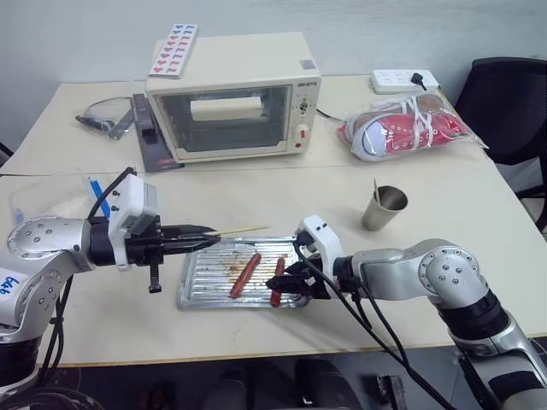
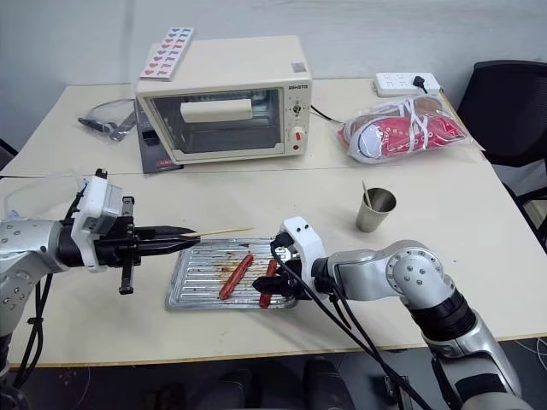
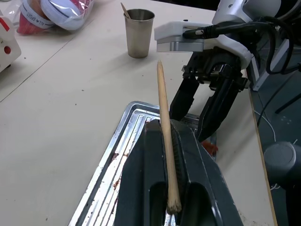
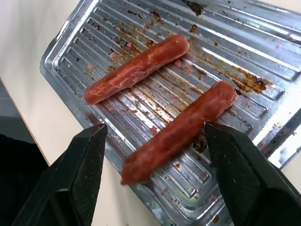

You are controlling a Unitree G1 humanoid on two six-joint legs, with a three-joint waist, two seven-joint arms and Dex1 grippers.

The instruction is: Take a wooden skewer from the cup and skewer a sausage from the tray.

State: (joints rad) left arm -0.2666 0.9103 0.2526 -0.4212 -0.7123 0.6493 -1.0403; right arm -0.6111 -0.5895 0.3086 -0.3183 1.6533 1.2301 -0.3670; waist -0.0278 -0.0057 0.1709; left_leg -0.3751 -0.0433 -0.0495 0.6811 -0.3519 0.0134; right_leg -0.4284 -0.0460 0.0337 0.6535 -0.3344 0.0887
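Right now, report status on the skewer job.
Left gripper shut on wooden skewer, held over tray. Right gripper open, straddling near sausage. Second sausage beside it. Nothing in the way.

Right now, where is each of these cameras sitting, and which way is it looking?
Left and right eye views: on the head, looking down over both arms at the pale table.
Left wrist view: along the left tool, shut on a thin wooden skewer, towards the right tool.
Right wrist view: between open black fingers, down at the ridged metal tray.
All share the tray.
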